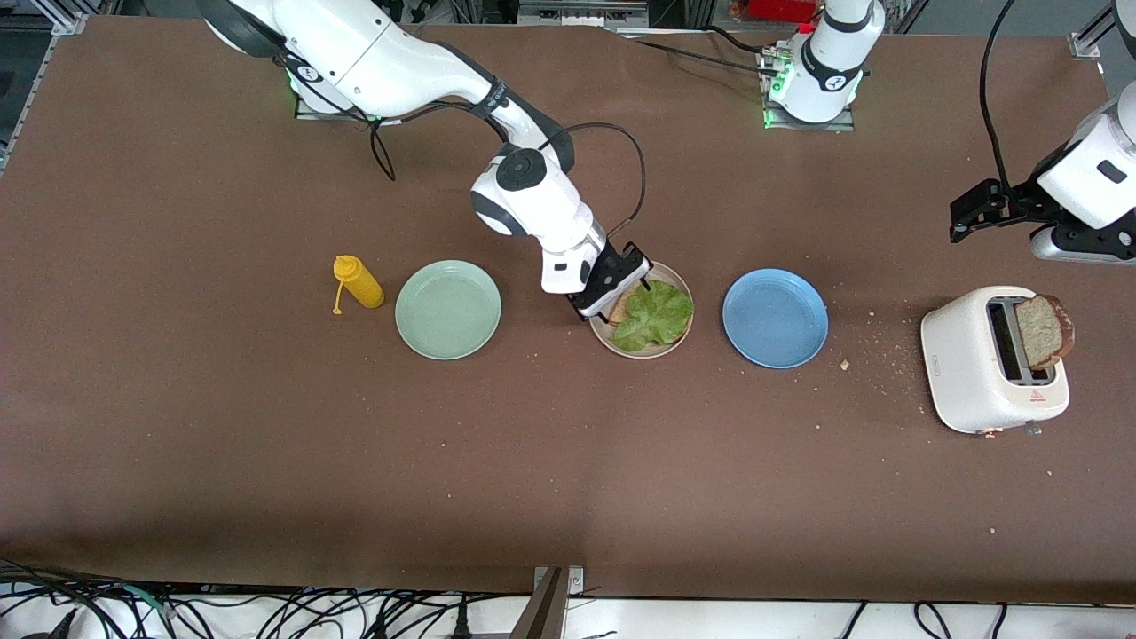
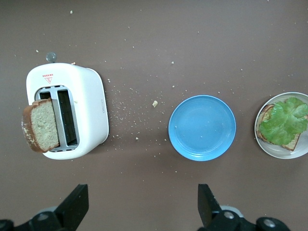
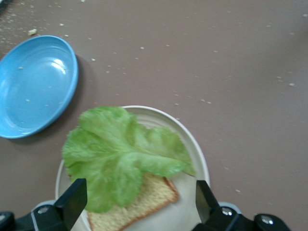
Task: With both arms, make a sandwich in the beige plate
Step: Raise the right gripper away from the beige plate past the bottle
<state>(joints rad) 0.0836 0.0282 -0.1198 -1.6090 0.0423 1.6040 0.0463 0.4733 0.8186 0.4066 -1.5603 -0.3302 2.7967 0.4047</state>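
The beige plate (image 1: 654,352) lies mid-table between two other plates. On it rests one slice of brown bread (image 3: 153,196) with a green lettuce leaf (image 1: 655,315) spread over most of it. My right gripper (image 1: 639,271) hangs open just over the plate's edge, its fingers astride the bread's corner and the leaf (image 3: 118,154), holding nothing. A second bread slice (image 1: 1045,330) stands in a slot of the white toaster (image 1: 981,368). My left gripper (image 1: 967,213) hovers open and empty over the table by the toaster (image 2: 86,103), which shows in its wrist view with the slice (image 2: 42,126).
A blue plate (image 1: 775,318) lies between the beige plate and the toaster. A mint-green plate (image 1: 448,309) and a yellow squeeze bottle (image 1: 359,282) lie toward the right arm's end. Crumbs (image 1: 874,351) are scattered beside the toaster.
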